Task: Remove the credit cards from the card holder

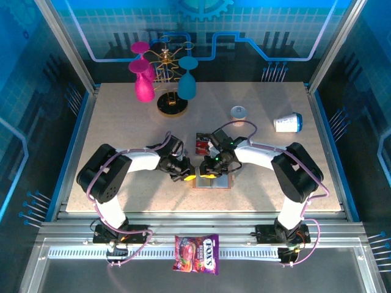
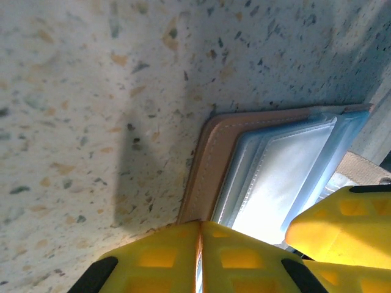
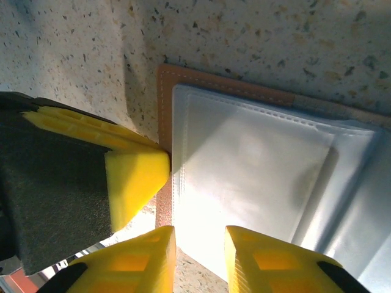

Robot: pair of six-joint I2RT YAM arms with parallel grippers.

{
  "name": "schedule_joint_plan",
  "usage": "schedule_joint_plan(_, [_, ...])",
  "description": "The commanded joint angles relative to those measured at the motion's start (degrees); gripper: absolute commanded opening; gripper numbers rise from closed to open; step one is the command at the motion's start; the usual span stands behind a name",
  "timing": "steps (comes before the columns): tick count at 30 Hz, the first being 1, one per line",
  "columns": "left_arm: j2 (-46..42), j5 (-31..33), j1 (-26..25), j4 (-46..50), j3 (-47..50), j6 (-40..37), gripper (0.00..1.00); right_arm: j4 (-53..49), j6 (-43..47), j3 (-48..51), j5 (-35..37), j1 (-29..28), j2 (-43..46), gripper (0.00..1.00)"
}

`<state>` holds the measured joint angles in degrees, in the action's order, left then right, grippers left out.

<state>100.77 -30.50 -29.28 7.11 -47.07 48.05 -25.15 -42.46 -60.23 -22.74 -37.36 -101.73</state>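
left pincer [image 2: 200,247]: we see it pressed together, pinching the tan edge of the card holder [image 2: 211,159].
credit cards [image 1: 201,144]: we spot red ones flat on the counter [image 1: 122,128], beyond the card holder.
card holder: open on the counter between both arms, inside facing up.
right pincer [image 3: 200,250]: slightly spread, we see nothing gripped, fingertips over the card holder's edge.

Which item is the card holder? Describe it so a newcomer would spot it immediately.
On the speckled table, look toward the front edge where the left gripper and right gripper meet. The card holder lies open and flat beneath them: tan-brown cover, pale blue-grey pockets, unlike the red cards just beyond it.
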Motion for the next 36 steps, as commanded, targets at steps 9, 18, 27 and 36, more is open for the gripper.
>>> schedule_joint_plan(9, [-0.6,0.1,0.7,3.1,0.8,-0.5,0.11,-3.7,0.6,-2.3,1.8,-0.9,-2.6,0.34])
schedule_joint_plan(18, [-0.7,0.0,1.2,4.1,0.6,-1.2,0.11,-4.8,0.4,-1.9,3.4,-0.5,-2.0,0.37])
schedule_joint_plan(27, [-0.7,0.0,1.8,5.2,0.0,-1.9,0.11,-3.5,0.4,0.1,2.7,0.7,-0.4,0.37])
schedule_joint_plan(36, [-1.0,0.4,1.8,6.6,-1.2,-2.2,0.11,-0.8,0.4,2.3,1.2,1.7,0.6,0.36])
